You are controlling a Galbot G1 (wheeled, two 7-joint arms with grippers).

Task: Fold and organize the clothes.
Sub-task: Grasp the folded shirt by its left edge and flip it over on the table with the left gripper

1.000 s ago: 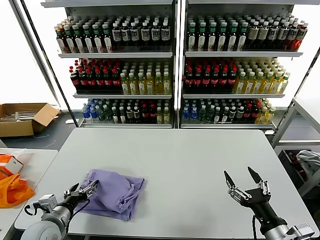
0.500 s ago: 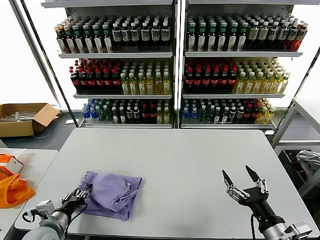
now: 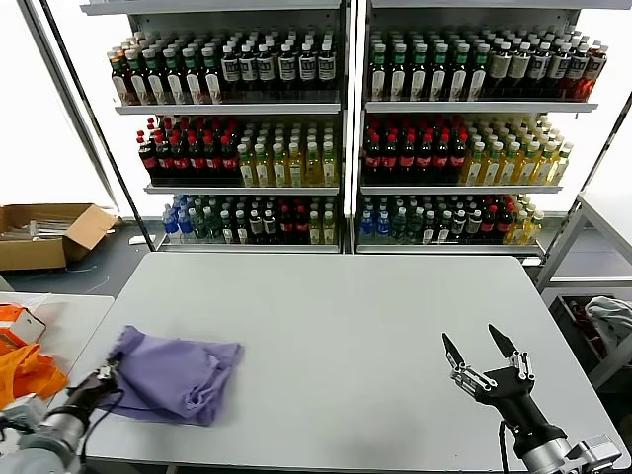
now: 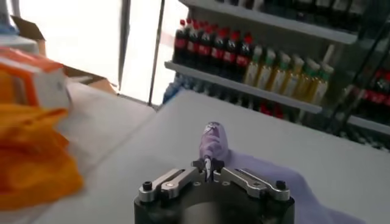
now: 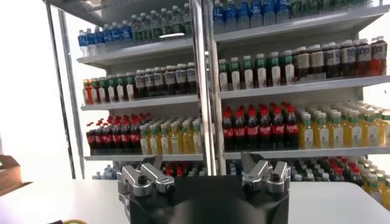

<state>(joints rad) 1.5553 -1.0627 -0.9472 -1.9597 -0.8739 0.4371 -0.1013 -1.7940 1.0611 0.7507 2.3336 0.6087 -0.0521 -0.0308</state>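
A lavender T-shirt [image 3: 173,375], folded into a loose bundle, lies on the grey table [image 3: 346,326] at its front left corner. My left gripper [image 3: 102,378] is shut on the shirt's left edge. In the left wrist view the left gripper [image 4: 208,167] pinches a fold of the lavender cloth [image 4: 214,139] between its closed fingers. My right gripper [image 3: 481,348] is open and empty above the table's front right, far from the shirt.
A bright orange bag [image 3: 25,375] lies on a side table to the left, also in the left wrist view [image 4: 33,152]. A cardboard box [image 3: 44,232] sits on the floor at the left. Shelves of bottles [image 3: 346,128] stand behind the table.
My left gripper has dragged the shirt to the left, toward the table's front left corner. The right gripper has stayed in place, open.
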